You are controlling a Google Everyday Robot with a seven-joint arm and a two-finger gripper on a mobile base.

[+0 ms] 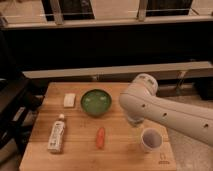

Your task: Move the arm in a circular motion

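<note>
Arm (165, 112) spans right-centre of frame, elbow beside green bowl (96, 102), above white cup (151, 140); gripper not clearly made out, grip state cannot tell. Likely mid-circle; next move needs smooth arc, clear of cup

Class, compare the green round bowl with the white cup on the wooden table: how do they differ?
The green round bowl is wider and shallower than the white cup. The bowl sits mid-table; the cup sits front-right, just below the cream-white arm. Both stand upright, open-topped. The gripper can't be clearly made out.
</note>
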